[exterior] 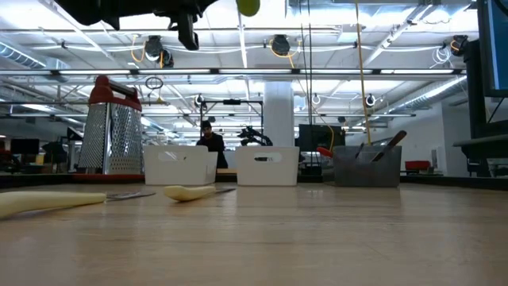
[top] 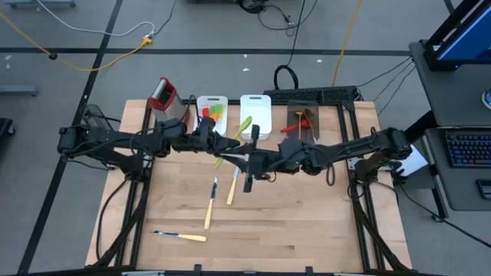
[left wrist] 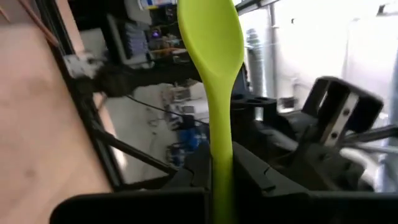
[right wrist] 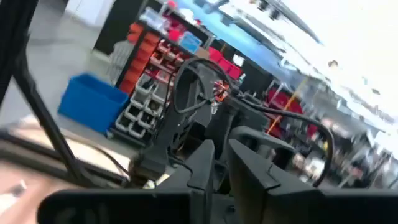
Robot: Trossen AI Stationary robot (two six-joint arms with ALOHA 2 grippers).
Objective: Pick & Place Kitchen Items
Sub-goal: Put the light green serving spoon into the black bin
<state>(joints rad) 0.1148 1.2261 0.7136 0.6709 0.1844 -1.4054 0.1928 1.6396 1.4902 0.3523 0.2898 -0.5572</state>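
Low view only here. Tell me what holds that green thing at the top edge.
Observer: The left hand is shut on the handle of a green spoon; the right hand is close beside it.
Operator: Count what lies loose on the table.
Observer: Three cream-handled knives, all between the arms and the near edge.
Operator: Report what is in the left white bin.
Observer: Small red, orange and green utensils.
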